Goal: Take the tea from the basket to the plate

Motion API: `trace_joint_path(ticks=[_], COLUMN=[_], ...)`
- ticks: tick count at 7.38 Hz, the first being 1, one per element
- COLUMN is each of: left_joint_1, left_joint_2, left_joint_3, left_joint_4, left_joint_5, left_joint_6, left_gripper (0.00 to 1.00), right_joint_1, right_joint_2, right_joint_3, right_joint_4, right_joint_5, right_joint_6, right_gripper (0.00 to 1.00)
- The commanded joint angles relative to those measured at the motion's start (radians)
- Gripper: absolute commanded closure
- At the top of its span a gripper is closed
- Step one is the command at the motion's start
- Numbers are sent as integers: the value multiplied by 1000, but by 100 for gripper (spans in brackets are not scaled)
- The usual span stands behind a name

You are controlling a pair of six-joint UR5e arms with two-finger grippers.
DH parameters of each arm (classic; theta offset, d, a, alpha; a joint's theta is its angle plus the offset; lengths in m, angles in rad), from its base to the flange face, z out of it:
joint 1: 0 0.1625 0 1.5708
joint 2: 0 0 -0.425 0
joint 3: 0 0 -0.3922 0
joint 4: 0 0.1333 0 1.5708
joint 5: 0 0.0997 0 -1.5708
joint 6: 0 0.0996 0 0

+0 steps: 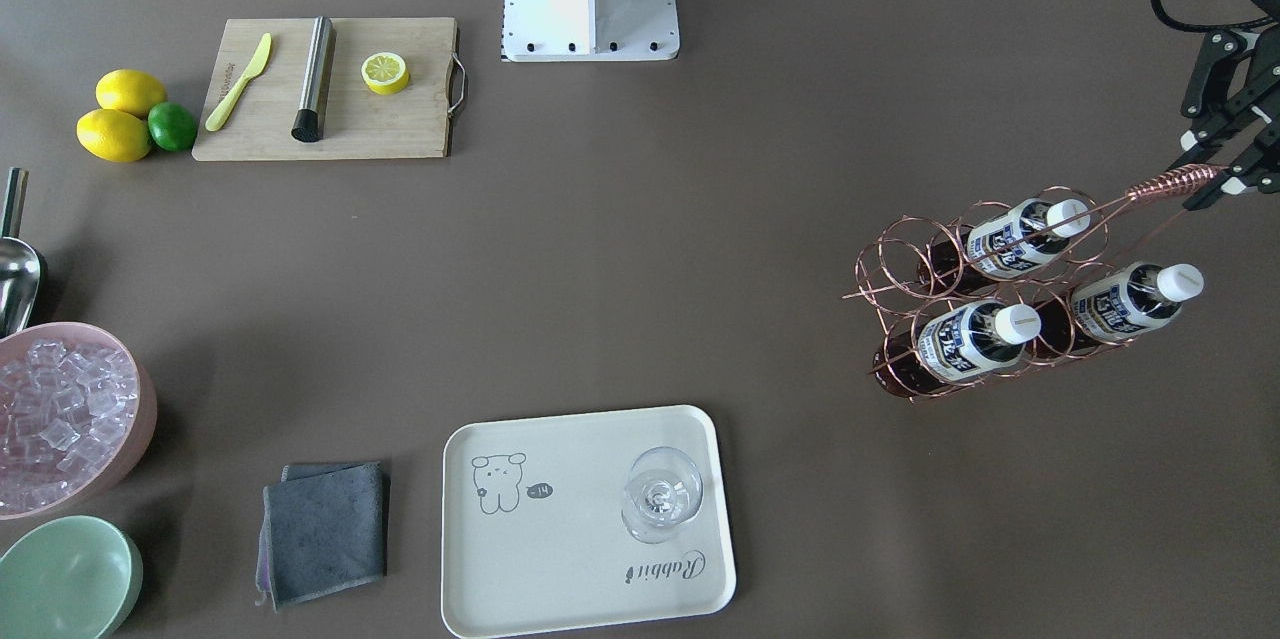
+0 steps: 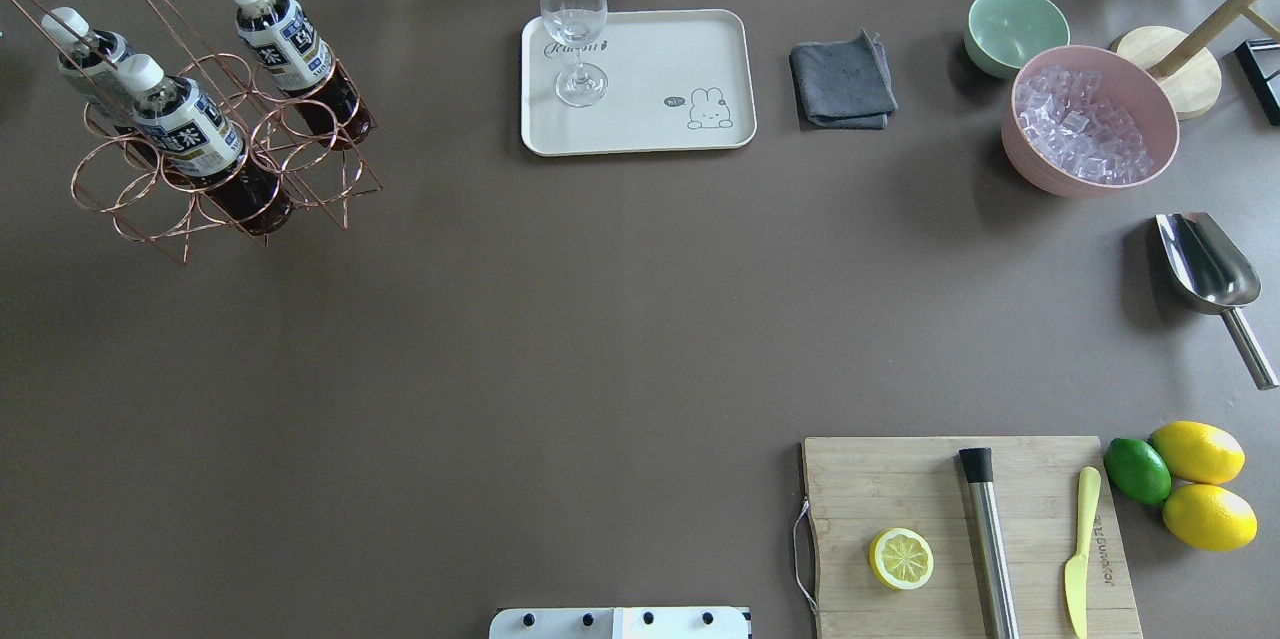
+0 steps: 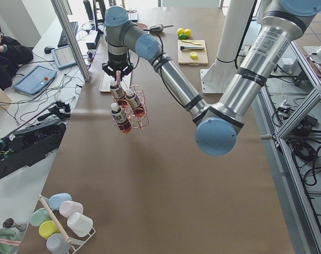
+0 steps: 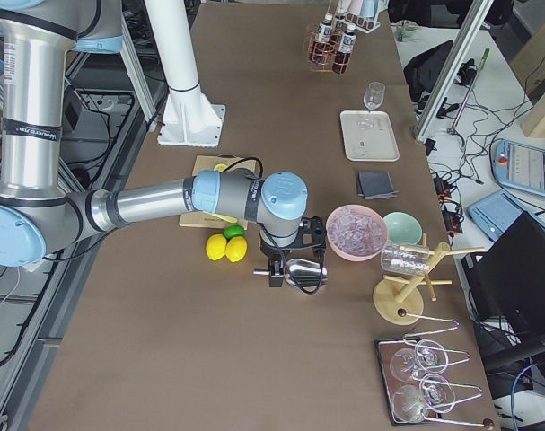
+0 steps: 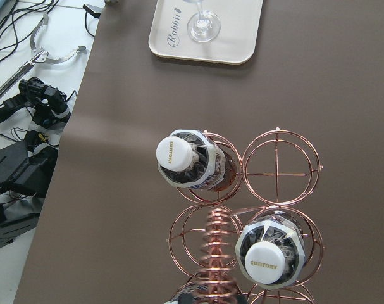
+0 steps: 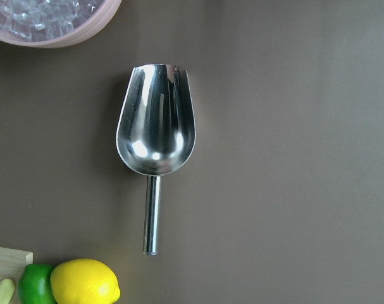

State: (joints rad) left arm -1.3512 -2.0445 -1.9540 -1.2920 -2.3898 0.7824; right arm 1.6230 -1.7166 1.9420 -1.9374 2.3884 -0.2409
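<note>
The left tool (image 1: 1218, 181) grips the basket (image 5: 240, 204) by its handle. Three tea (image 2: 185, 124) bottles stand upright directly below, the plate (image 2: 650, 59) well off to its right. The right tool (image 4: 274, 272) is open.

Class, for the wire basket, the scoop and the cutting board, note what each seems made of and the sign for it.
The basket: thin metal wire with a shiny copper-pink finish; open rings glint. The scoop: polished metal, probably steel; it mirrors the light. The cutting board: pale matte wood, possibly bamboo; straight grain strips show.
</note>
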Motion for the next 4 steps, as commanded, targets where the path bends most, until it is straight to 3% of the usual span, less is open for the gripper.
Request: trace_joint_path(ticks=[1, 4], left_joint_1=[128, 253], left_joint_2=[0, -51], left_joint_3=[-95, -144], left_joint_4=[-3, -16], left_joint_5=[12, 86], left_joint_6=[-126, -216], left_gripper=[100, 100], right_joint_1=[2, 2], right_joint_2=[-11, -17], right_joint_3=[6, 11], right_joint_4=[3, 3], right_joint_5=[3, 3], right_joint_6=[-1, -1], right_gripper=[0, 0])
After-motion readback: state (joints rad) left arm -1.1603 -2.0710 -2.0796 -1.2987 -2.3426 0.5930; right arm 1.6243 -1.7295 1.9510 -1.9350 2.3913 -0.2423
